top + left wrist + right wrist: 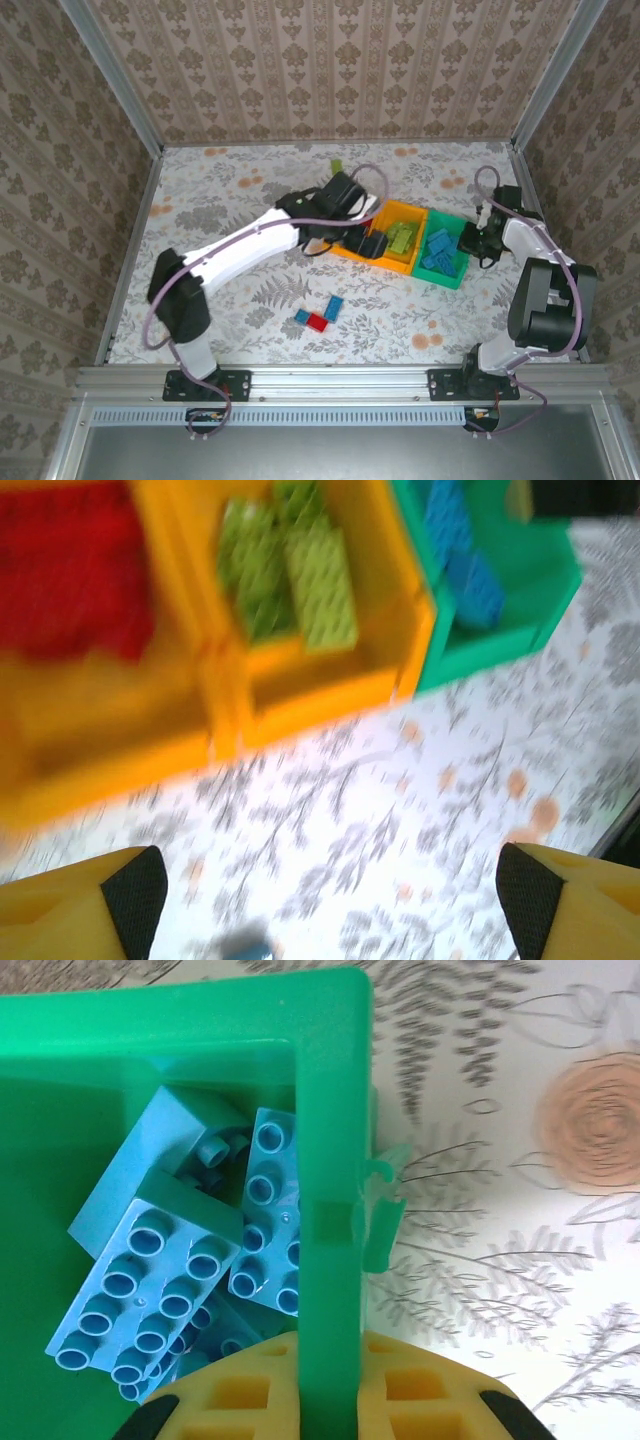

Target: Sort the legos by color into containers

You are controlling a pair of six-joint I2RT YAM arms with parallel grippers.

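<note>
Notice your left end effector (pixel 330 898) first: its jaws stand wide with nothing between them, above bare counter (pixel 400 810) just beside the containers' near wall, so it looks free for a pick. Your right end effector (pixel 330 1405) is closed on the side wall of the green container (pixel 330 1110), probably to steady the joined row. Inside that one lie the light blue legos (pixel 150 1280); the lime legos (pixel 320 590) sit in the middle orange container (pixel 330 695), the red legos (pixel 70 570) in the outer orange container (pixel 60 750). Unsorted on the counter nearer you lie loose blue bricks (pixel 333 307) and a red brick (pixel 317 322); a lime brick (pixel 338 165) lies beyond the row.
</note>
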